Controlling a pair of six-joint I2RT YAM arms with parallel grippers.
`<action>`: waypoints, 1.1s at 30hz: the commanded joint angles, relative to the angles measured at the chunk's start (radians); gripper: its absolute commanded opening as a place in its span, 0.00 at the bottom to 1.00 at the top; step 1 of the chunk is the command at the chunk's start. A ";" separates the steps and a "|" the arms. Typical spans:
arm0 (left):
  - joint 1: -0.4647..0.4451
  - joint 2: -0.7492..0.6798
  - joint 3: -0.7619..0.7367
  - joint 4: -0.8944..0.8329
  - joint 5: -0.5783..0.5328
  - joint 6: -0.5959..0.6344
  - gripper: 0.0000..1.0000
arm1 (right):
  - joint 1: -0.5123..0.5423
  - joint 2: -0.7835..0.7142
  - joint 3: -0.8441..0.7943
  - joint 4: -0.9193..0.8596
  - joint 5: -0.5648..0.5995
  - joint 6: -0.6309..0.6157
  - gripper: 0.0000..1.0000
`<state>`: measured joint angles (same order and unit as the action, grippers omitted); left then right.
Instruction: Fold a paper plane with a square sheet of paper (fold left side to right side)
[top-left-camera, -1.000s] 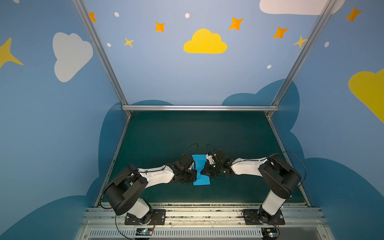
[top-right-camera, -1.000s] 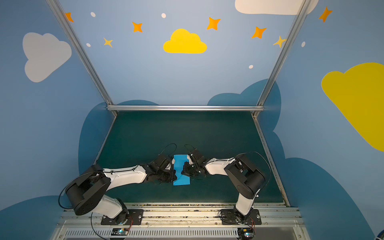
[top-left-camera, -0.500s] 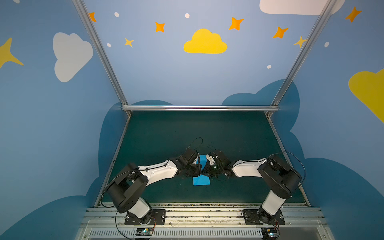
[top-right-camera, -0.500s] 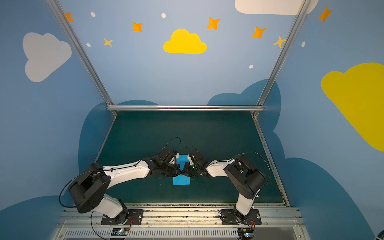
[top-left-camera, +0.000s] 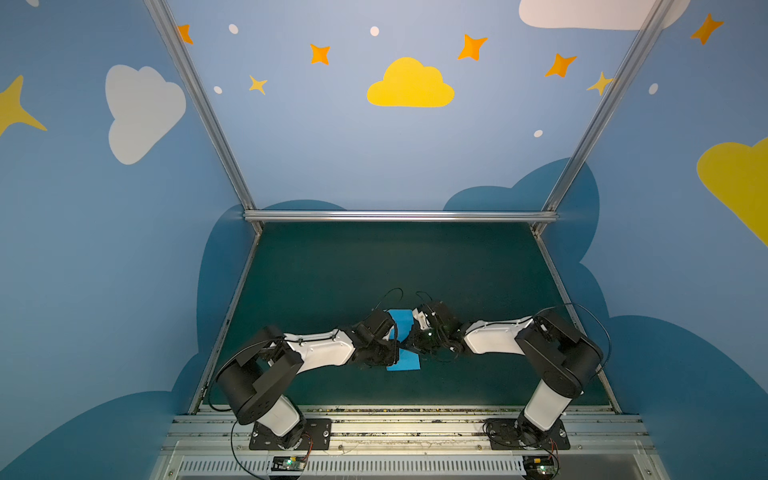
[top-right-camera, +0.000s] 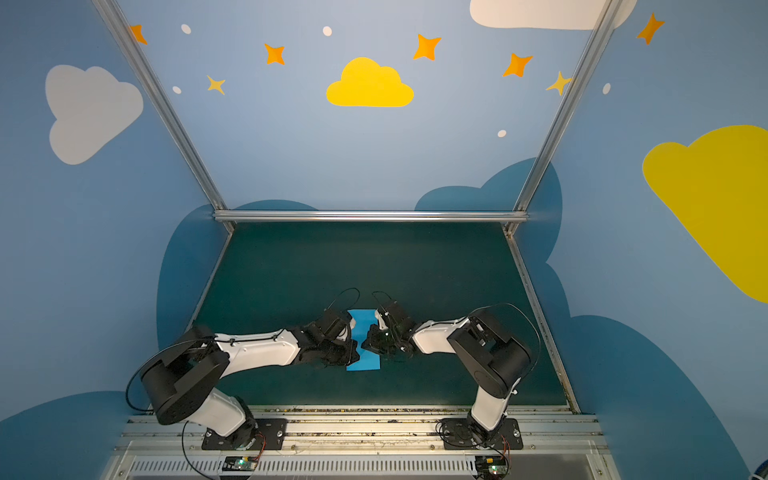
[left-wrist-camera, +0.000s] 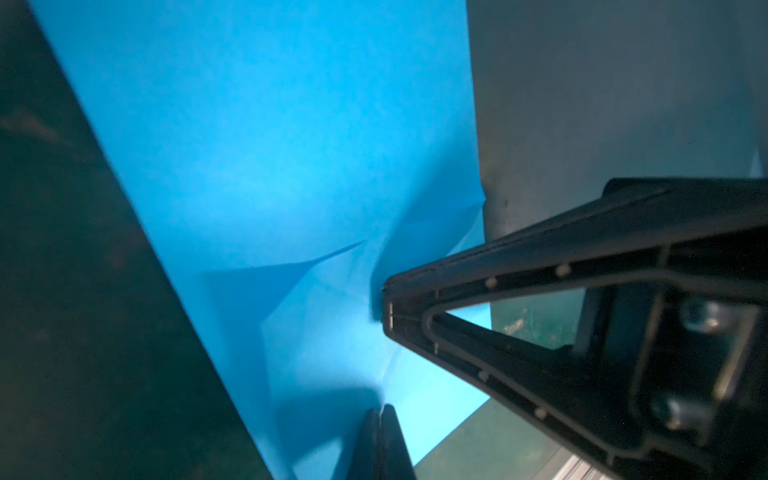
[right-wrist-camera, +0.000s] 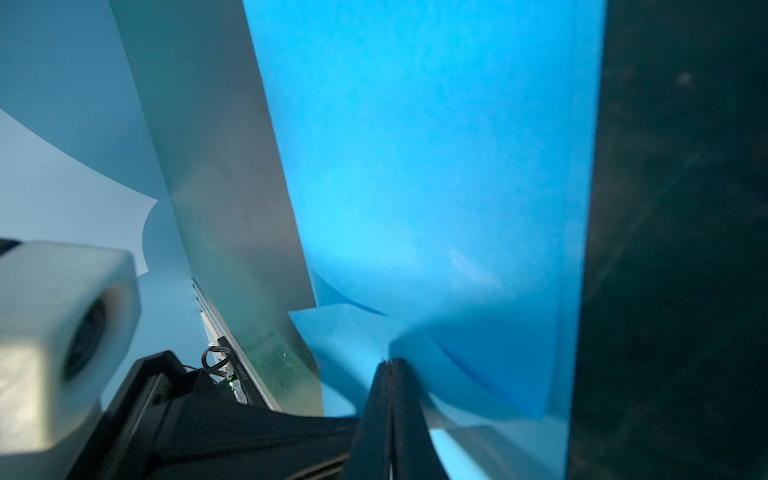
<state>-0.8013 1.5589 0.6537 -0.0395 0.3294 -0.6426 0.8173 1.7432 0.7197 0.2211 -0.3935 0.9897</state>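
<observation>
We are logging the thin bright sky-blue square sheet of paper (top-right-camera: 363, 363) as lying on the dark green table mat (top-right-camera: 374, 266), near its front middle, between the two arms. In both top views it is showing as a strip taller than wide, so we are reading the left-to-right fold as laid over, though the layers themselves are not showing. The black left gripper (left-wrist-camera: 379, 409) is sitting with its jaws pressed together, tip on the paper. The black right gripper (right-wrist-camera: 390, 363) is likewise closed tight, tip against the sheet about halfway along its length, just beside the left one. Whether either is pinching a layer we cannot tell. Around both tips the paper is buckling into raised wrinkles and a lifted flap. We are judging the step in hand to be setting this first crease. The next move is calling for one tip anchoring the sheet while the other is sliding lightly along the folded edge, since thin paper will probably drag or tear under a hard push.
</observation>
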 joint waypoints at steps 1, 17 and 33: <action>-0.008 -0.003 -0.039 -0.011 -0.022 -0.014 0.04 | 0.011 0.044 -0.033 -0.085 0.051 0.003 0.00; -0.010 -0.146 -0.214 0.011 -0.065 -0.081 0.04 | 0.010 0.039 -0.035 -0.085 0.046 0.004 0.00; -0.050 -0.390 -0.269 -0.076 -0.081 -0.152 0.04 | 0.012 0.042 -0.037 -0.067 0.036 0.013 0.00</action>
<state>-0.8490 1.1942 0.3515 -0.0292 0.2745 -0.7929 0.8173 1.7432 0.7162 0.2295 -0.3939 0.9989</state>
